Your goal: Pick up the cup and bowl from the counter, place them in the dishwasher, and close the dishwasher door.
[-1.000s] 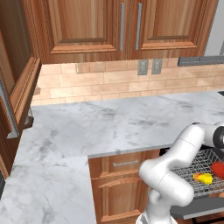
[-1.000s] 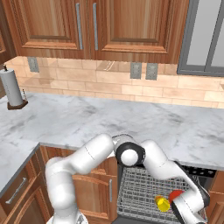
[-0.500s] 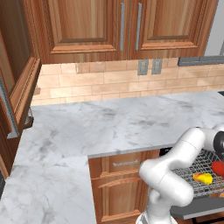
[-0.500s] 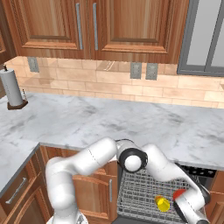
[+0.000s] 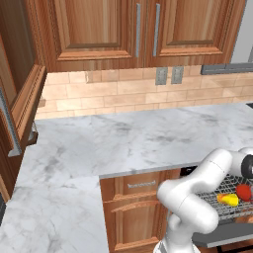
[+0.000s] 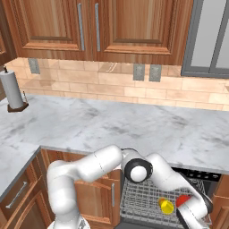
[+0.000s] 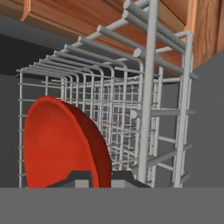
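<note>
Right base view: the bench (image 6: 89,125) lies above the dishwasher (image 6: 197,179), whose rack (image 6: 143,201) already carries the cup (image 6: 166,206). The tool (image 6: 190,210) is clamped on the bowl (image 6: 184,200), held on edge, probably to slot between the wires.

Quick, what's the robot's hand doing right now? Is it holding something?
End effector: closed on the bowl, down in the dishwasher rack.

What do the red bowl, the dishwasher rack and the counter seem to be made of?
Bowl: smooth, matte red, probably plastic or glazed ceramic. Rack: thin grey rods in a grid, likely coated metal wire. Counter: white slab with grey veins, looks like polished marble.
</note>
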